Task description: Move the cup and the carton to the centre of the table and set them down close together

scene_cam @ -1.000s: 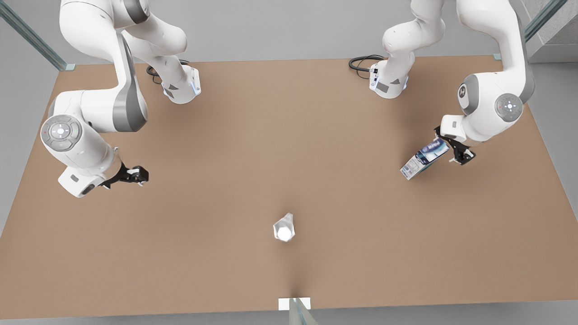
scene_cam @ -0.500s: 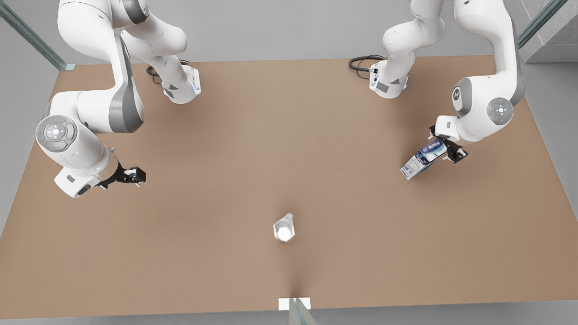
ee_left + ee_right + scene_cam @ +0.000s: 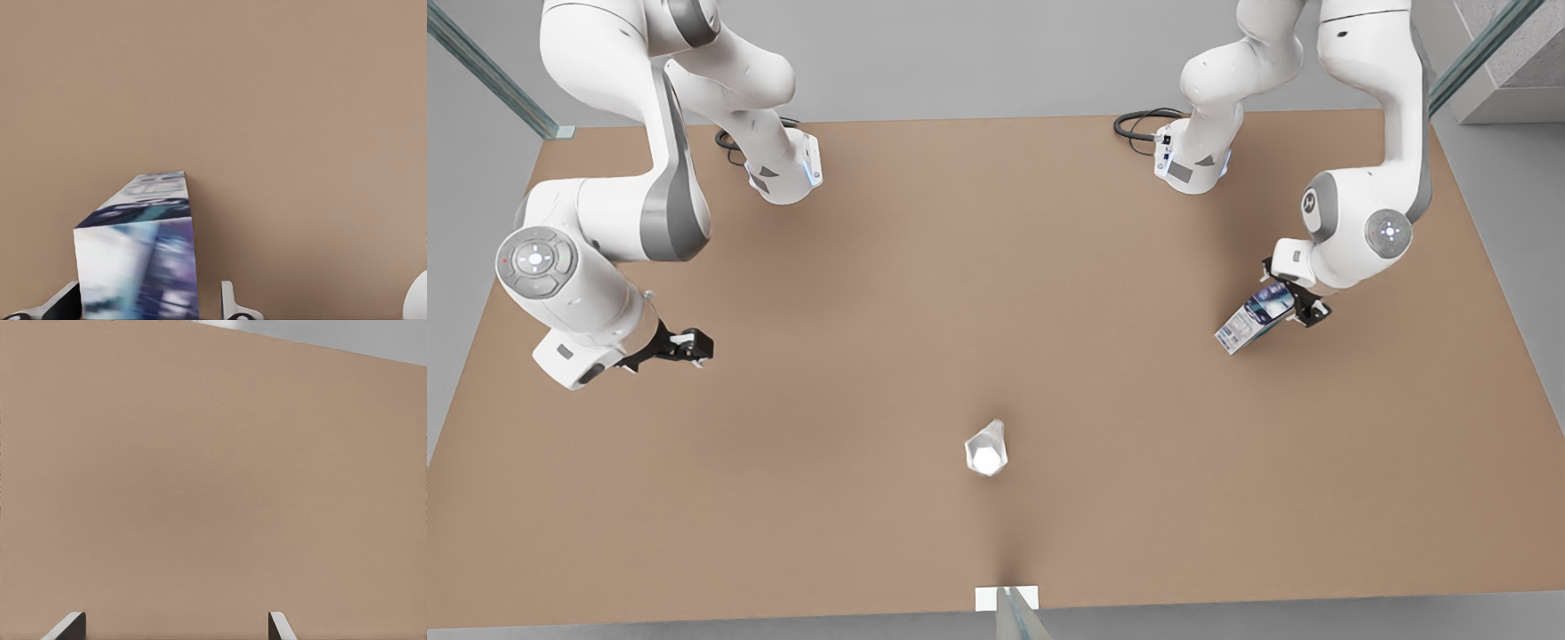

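— So where does your left tool (image 3: 1288, 303) stand?

— Over at the front view's right side of the table (image 3: 978, 267), down around the carton (image 3: 1254, 318). My fingers (image 3: 230, 308) sit spread either side of the box's upper end. In my left wrist view there is a gap between the carton (image 3: 143, 253) and one finger, and the other finger looks just beside it, so I call the tool released, not clamped.

— How does the carton lie?

— It appears tilted in the front view, its dark blue end up between my fingers, its pale lower end pointing toward the table's middle.

— And the cup (image 3: 986, 451)?

— Standing upright near the table's front-middle, well apart from both tools and from the carton.

— Your right tool (image 3: 694, 345)?

— It waits at the front view's left, over bare table, spread wide with nothing between the fingers (image 3: 67, 628). The cup lies well off toward the front view's right of it.
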{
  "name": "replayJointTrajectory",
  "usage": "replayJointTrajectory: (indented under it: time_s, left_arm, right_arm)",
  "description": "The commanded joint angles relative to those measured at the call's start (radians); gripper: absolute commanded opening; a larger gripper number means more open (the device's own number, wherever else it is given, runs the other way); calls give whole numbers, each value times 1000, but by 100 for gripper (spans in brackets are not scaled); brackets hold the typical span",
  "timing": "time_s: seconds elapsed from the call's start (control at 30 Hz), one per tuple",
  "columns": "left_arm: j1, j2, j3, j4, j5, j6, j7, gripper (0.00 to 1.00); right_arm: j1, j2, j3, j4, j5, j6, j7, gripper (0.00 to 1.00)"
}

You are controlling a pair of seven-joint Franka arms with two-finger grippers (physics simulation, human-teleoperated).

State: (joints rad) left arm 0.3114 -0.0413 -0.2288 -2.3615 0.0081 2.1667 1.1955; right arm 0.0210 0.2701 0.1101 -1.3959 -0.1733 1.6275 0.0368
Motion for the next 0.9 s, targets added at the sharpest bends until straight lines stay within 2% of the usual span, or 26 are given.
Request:
replayJointTrajectory:
  time_s: [0.0,0.1,0.13,0.17,0.47,0.57,0.67,0.73,0.8,0.87]
  left_arm:
    - [-5,3,0,-1,1,1,-1,100]
    - [-5,12,0,-31,4,44,-1,99]
    - [-6,12,0,-33,3,45,-1,81]
    - [-6,12,0,-32,4,45,-1,55]
    - [-11,17,-1,7,7,27,12,55]
    - [-52,31,-7,171,-2,-68,18,55]
    - [-101,75,-122,366,-19,-223,-76,55]
    - [-236,147,-129,511,-11,-300,-112,55]
    - [-345,179,-127,564,-5,-303,-122,56]
    - [-456,276,-127,643,9,-288,-126,57]
  right_arm:
    - [0,0,0,0,0,0,0,100]
    - [0,-2,0,0,2,0,2,100]
    - [0,-2,0,0,2,-2,0,100]
    - [0,-2,0,0,2,-2,2,100]
    - [2,-5,0,0,3,-5,0,100]
    - [0,-5,0,0,3,-5,0,100]
    - [0,-5,0,0,3,-5,0,100]
    - [0,-5,0,0,3,-5,0,100]
    - [0,-5,0,0,3,-5,0,100]
    - [0,-5,0,0,3,-5,0,100]
